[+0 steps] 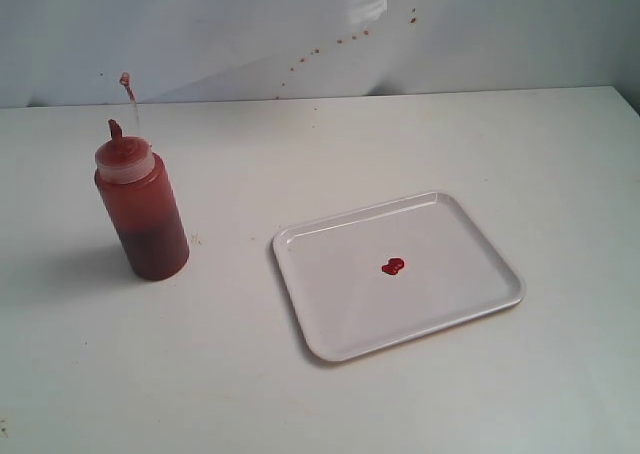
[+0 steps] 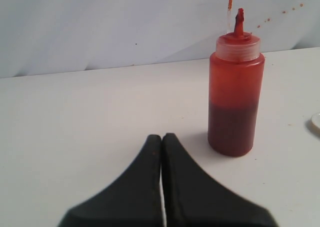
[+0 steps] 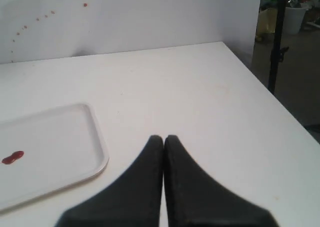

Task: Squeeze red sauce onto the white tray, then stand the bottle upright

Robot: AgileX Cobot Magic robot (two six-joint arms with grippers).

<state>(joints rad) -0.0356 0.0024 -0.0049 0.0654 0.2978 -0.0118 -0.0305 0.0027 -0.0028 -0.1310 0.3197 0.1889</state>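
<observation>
The bottle stands upright on the table at the left, its red nozzle up and its tethered tip cap hanging above. In the left wrist view the bottle stands apart from my left gripper, which is shut and holds nothing. The white tray lies flat at the centre right with a small red sauce blob near its middle. My right gripper is shut and empty, beside the white tray, where the red sauce shows. Neither gripper appears in the exterior view.
Red specks dot the white back wall. The table's right edge drops off close to my right gripper, with a dark stand and clutter beyond it.
</observation>
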